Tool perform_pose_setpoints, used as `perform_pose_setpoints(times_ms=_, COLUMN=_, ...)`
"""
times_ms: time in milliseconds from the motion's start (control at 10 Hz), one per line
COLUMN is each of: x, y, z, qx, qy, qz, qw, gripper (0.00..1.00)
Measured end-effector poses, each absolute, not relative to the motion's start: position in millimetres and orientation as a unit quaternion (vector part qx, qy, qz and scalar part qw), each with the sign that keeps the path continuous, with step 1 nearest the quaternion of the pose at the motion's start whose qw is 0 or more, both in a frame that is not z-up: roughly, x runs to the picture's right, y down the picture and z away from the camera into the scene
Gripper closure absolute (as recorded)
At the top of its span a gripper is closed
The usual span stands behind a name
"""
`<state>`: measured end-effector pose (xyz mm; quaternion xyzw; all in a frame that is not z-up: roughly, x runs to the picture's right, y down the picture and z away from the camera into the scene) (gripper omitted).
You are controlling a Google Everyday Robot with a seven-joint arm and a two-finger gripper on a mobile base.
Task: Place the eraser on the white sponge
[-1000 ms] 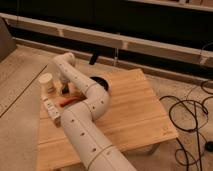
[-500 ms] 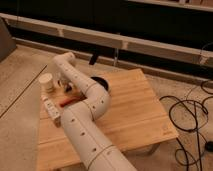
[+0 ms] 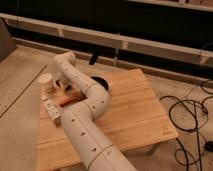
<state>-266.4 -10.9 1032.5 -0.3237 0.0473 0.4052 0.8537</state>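
At the left edge of the wooden table [image 3: 125,115], the white sponge [image 3: 51,111] lies flat, with a reddish eraser [image 3: 65,102] just beside it. Above the eraser hangs the tool [image 3: 63,89], near a white cup [image 3: 46,81] — its fingers closed, though whether they grip the eraser cannot be told. Black cables [image 3: 190,115] trail over the floor — right of the table.

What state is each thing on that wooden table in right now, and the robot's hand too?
White upright cylinder: standing at the left end of the wooden table.
Flat white spotted sponge: lying flat, top bare.
Small red-orange piece: lying flat beside the sponge.
Gripper: low over the table beside the cylinder, jaws shut; whether it holds anything cannot be seen.
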Motion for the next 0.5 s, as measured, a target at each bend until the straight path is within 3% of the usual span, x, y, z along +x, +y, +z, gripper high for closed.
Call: perform_pose_setpoints(times_ms=500, x=-254.5, y=-50.7, z=997.1, qx=-0.286, qy=0.087, qz=0.411, qw=0.861, gripper=1.0)
